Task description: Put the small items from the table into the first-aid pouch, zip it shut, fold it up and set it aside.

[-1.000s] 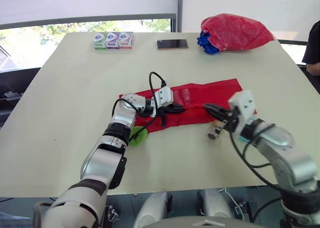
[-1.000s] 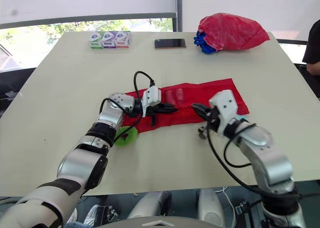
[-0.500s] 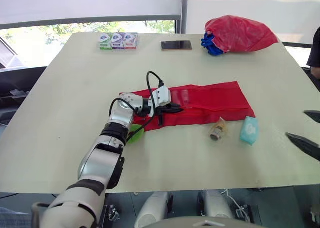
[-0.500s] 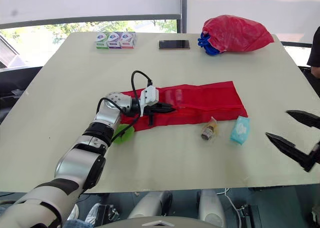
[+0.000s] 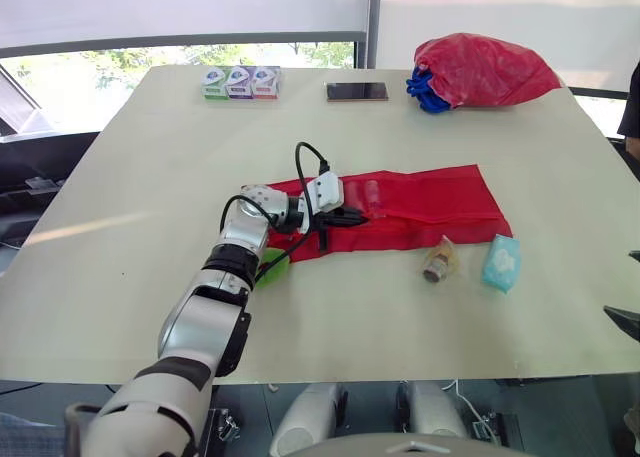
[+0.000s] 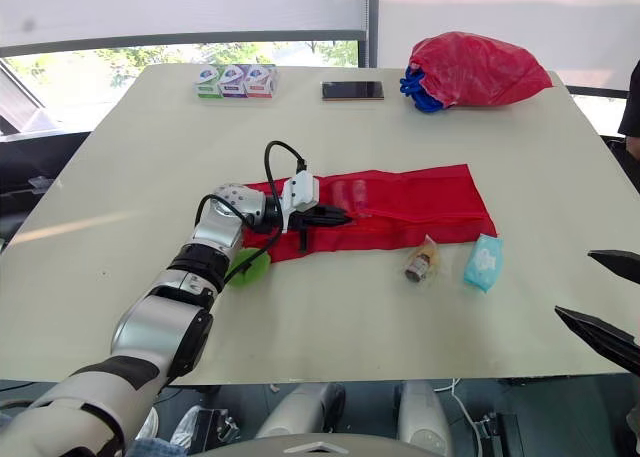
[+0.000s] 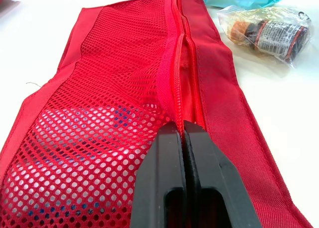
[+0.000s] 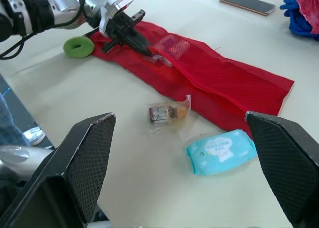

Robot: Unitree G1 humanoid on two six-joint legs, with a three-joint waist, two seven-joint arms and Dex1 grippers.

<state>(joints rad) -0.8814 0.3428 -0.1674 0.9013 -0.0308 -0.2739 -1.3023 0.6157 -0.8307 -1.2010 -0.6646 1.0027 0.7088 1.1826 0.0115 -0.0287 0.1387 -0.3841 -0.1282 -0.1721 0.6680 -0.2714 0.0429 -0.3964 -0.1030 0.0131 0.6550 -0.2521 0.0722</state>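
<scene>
Currently left gripper (image 5: 348, 217) is pinching limp, light pouch (image 5: 430, 192) shut-fingered at its zip seam; right gripper (image 6: 575, 283) is hovering open, well apart from it.

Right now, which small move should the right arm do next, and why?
Probably reach the open right gripper toward the bagged bottle and pick it up. It lies on the table just beside the pouch, as does the wipes pack, while the left gripper is shut on the pouch at its zipper.

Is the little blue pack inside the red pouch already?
No, the blue pack lies on the bare table outside the red pouch, next to the small wrapped bottle.
</scene>
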